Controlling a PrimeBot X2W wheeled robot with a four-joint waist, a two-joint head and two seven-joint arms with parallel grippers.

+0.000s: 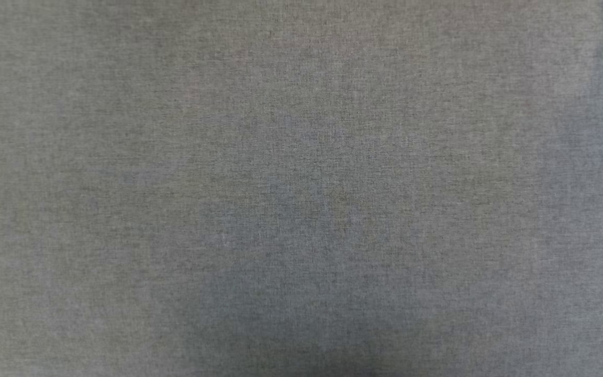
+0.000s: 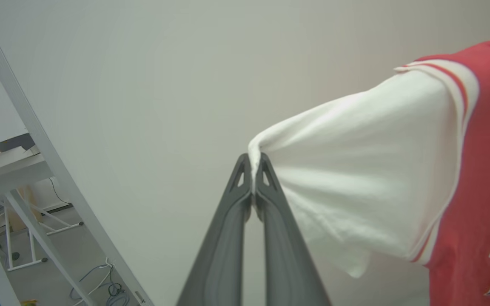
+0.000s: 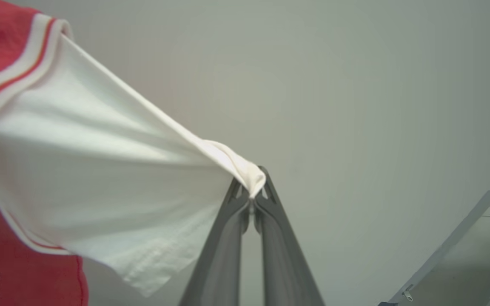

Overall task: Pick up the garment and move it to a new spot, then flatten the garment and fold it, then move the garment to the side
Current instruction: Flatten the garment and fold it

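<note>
- This looks like a robotics lab or test room.
- Left of the left claw (image 2: 252,163): a slanting grey metal frame strut (image 2: 36,127), a cluttered white work table (image 2: 7,168), loose cables (image 2: 115,291) on bare grey floor (image 2: 70,246).
- Behind both claws: a plain pale wall (image 2: 164,85).
- Right of the right claw (image 3: 253,187): another grey strut (image 3: 453,233).

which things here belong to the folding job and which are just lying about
Job: garment; left end effector and right end effector, both shut on it.
Lying about: grey woven surface; metal post; floor cables; desk.
</note>
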